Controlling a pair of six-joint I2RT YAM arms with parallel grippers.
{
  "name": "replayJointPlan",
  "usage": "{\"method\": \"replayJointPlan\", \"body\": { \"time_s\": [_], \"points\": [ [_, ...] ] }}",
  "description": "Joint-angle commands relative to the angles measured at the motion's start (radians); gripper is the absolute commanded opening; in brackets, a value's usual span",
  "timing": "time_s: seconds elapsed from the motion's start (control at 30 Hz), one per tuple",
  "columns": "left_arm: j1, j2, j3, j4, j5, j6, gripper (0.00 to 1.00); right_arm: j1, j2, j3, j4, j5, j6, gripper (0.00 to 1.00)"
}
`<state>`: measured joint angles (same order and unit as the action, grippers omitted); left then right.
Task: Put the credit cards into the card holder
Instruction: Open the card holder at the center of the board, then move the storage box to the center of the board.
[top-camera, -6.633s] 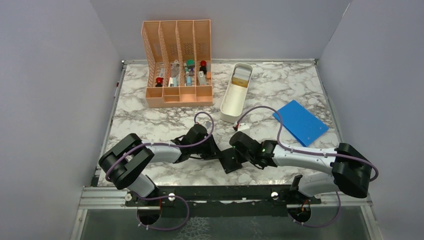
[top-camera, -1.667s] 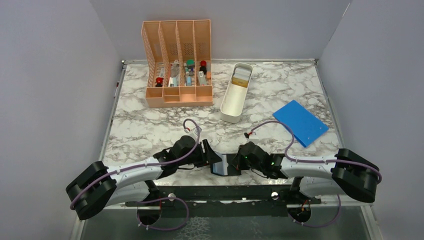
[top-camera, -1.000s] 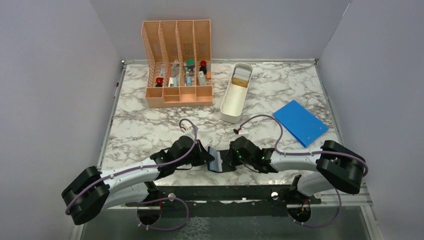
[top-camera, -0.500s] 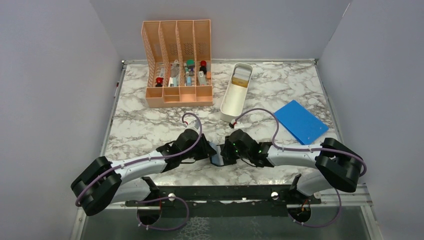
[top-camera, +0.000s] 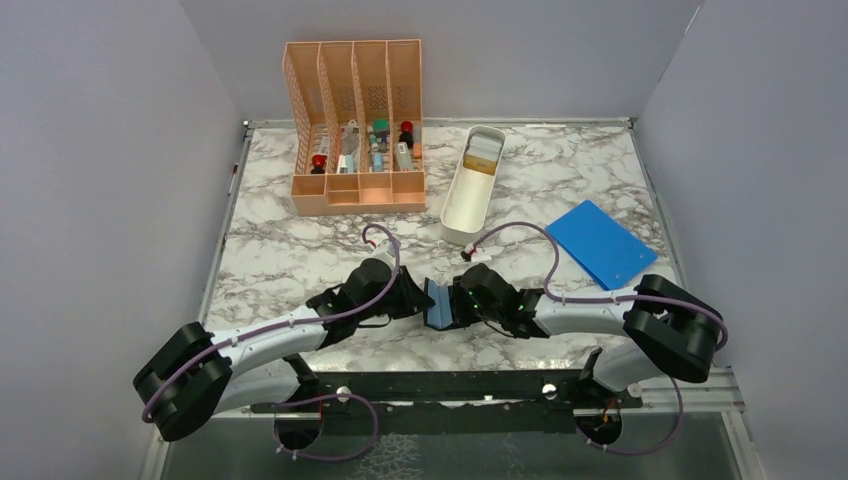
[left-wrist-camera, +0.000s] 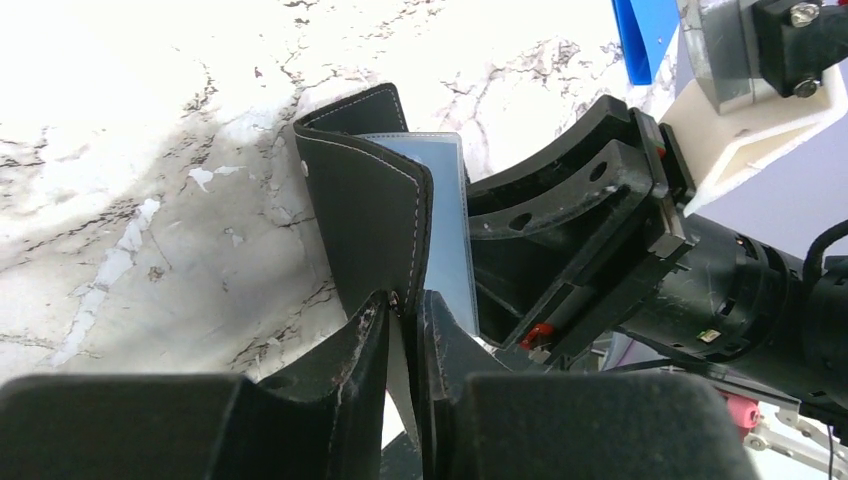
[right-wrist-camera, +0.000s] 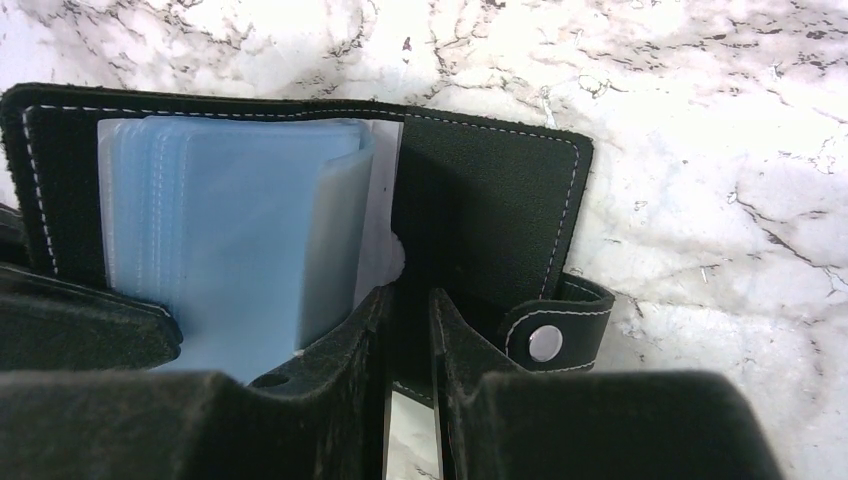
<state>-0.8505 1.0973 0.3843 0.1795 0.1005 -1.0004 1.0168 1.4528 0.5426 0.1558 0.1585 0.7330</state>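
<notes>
Your small black stitched folding card holder (top-camera: 436, 304) sits at the near middle of the white-and-grey marbled bench (top-camera: 290, 255), held by the left claw only. The left claw (left-wrist-camera: 405, 308) is clamped on the edge of one soft cover. The right claw (right-wrist-camera: 408, 300) is slightly open over the other cover, just beside the strap with the round metal snap tab (right-wrist-camera: 545, 343). Between them the holder is spread open, and its clear bluish plastic sleeves (right-wrist-camera: 230, 220) fan out. You cannot tell from these views whether its lower edge touches the bench.

Expect the holder to be light and floppy. The covers bend at the spine, and it will likely fold shut or slump if the grip lets go. The sleeves look thin, limp and slick, so their mouths may not gape unaided.

The tan and white plastic credit cards (top-camera: 483, 153) stand at the far end of the long white oblong tray (top-camera: 458, 215), well apart from the holder. Judge them stiff, thin and slippery. Take one by its long edges or an exposed upper corner, not flat on its face.
</notes>
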Motion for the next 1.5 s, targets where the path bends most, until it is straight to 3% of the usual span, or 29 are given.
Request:
{"method": "replayJointPlan", "body": {
  "time_s": [0.0,0.23,0.43,0.77,0.87,1.03,1.47],
  "points": [
    [0.005,-0.006,-0.009,0.032,-0.003,0.024,0.17,-0.003,0.029,-0.028,0.012,-0.019,0.009,0.23],
    [0.004,0.018,0.011,-0.024,-0.035,0.046,0.18,-0.003,0.011,-0.029,-0.001,-0.011,0.013,0.23],
    [0.004,0.029,0.038,-0.095,-0.074,0.066,0.17,-0.005,-0.079,0.006,-0.144,0.061,0.011,0.25],
    [0.004,0.035,0.056,-0.155,-0.101,0.074,0.17,-0.012,-0.218,0.126,-0.329,0.159,-0.043,0.50],
    [0.005,0.026,0.064,-0.183,-0.114,0.081,0.17,-0.055,-0.195,0.194,-0.374,0.200,-0.033,0.57],
    [0.005,-0.007,0.070,-0.226,-0.130,0.091,0.17,-0.134,-0.105,0.333,-0.431,0.288,-0.008,0.59],
    [0.005,-0.028,0.135,-0.274,-0.076,0.129,0.17,-0.356,0.171,0.549,-0.439,0.243,-0.058,0.58]
  ]
}}
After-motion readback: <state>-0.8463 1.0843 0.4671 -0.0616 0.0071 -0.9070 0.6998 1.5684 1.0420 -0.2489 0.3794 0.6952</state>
